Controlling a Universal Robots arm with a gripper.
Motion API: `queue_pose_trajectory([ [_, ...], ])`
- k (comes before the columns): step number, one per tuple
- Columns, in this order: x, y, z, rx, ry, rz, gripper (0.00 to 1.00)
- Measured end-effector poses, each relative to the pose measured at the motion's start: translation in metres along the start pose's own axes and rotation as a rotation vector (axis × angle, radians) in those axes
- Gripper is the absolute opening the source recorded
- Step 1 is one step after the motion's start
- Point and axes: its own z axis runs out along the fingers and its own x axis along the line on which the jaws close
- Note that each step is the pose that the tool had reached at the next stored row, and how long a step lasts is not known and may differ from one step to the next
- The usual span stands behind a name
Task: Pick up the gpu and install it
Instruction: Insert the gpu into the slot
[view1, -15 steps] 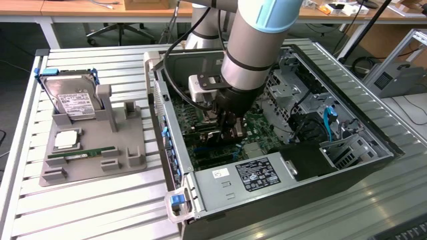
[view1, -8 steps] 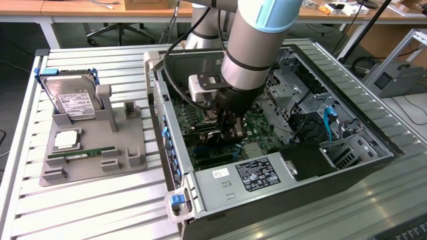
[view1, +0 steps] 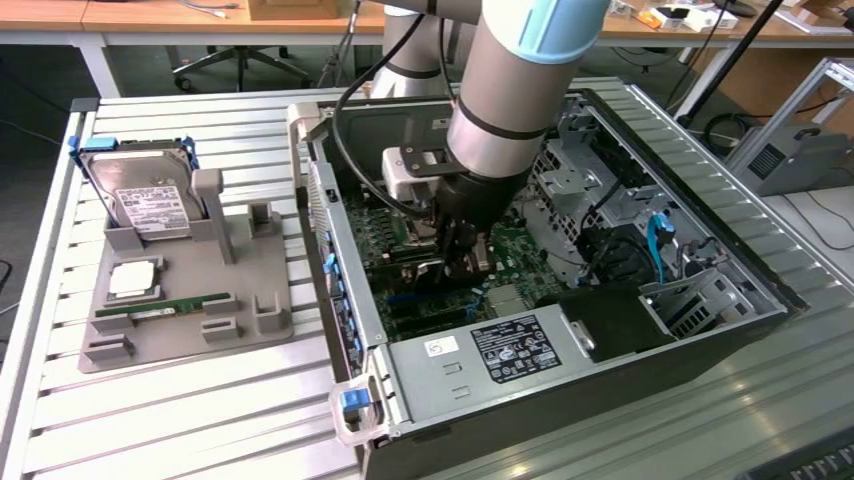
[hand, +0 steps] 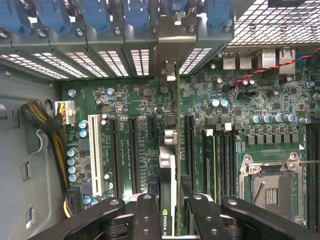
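the gripper (hand: 171, 205) is inside the open computer case (view1: 350, 400), low over the motherboard (hand: 125, 100), and it is clamped on the gpu (hand: 167, 165). one black finger presses on each flat face of the card.

the relation that matters here is between the card and the expansion slots. the gpu stands on its edge directly below the gripper. its long axis runs from between the fingers (hand: 146, 210) straight away to the rear wall of the case, parallel to the long black slots (hand: 134, 150). its silver bracket (hand: 172, 45) is at this far end, against the row of slot openings with blue clips (hand: 140, 15). the thin green edge of the card lies just beside one black slot (hand: 189, 145), between it and a short slot (hand: 150, 125). i judge the card is lined up with the slot direction, but i cannot tell if its lower edge is already in a slot or hangs above it.

from the wrist view the gpu looks very thin: a green board line with a silver and black body on one side, and a small green logo near the fingers.

in the exterior view the gripper (view1: 461, 255) is near the middle of the case, above the motherboard.
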Motion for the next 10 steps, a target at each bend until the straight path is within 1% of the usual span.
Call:
queue_pose_trajectory([
  [4,-0.0003,0.0001,-0.0043,0.0002,-0.0005,0.000,0.27],
  [5,-0.0003,0.0001,-0.0045,0.0000,0.0022,-0.002,0.27],
  [6,-0.0003,0.0001,-0.0054,0.0000,0.0089,-0.005,0.27],
  [8,-0.0003,0.0002,-0.0069,-0.0005,0.0099,-0.026,0.27],
  [10,-0.0004,0.0002,-0.0069,-0.0006,0.0103,-0.029,0.27],
])
